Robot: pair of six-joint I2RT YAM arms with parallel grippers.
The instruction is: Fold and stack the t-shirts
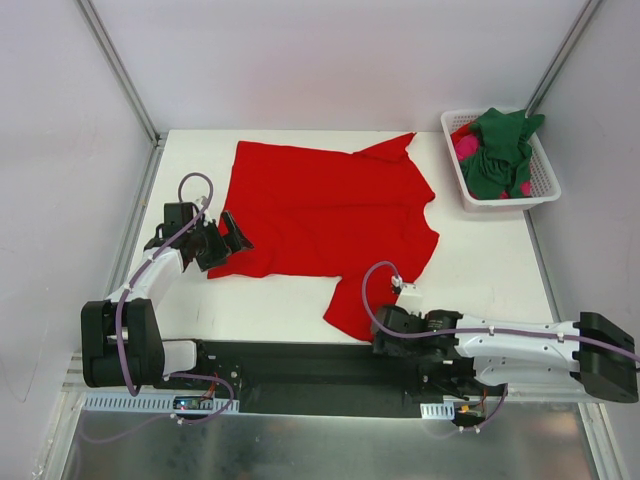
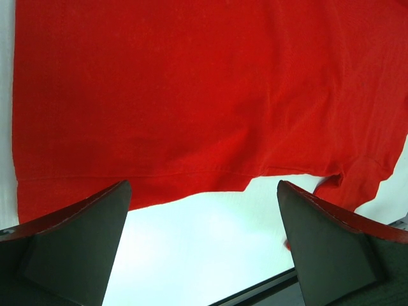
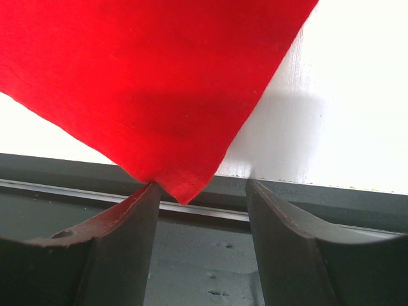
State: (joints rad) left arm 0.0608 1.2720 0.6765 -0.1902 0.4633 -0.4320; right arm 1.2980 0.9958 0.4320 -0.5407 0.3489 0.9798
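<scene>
1. The left gripper stands with its jaws fully spread and empty at the left hem of the red t-shirt. The right gripper is about half open and clamps nothing. The tip of the near sleeve lies between its fingers, against one of them, over the dark base plate.
2. The red shirt lies spread across the middle of the table. The green t-shirt and the magenta t-shirt sit bundled in the basket at the far right corner.
3. If the right jaws close on so little cloth, the sleeve tip will likely slip free on lifting.
4. The left fingers may push the hem ahead of them rather than get under it, bunching the cloth.
5. A grip on one side only would drag the shirt askew and spoil the fold.
</scene>
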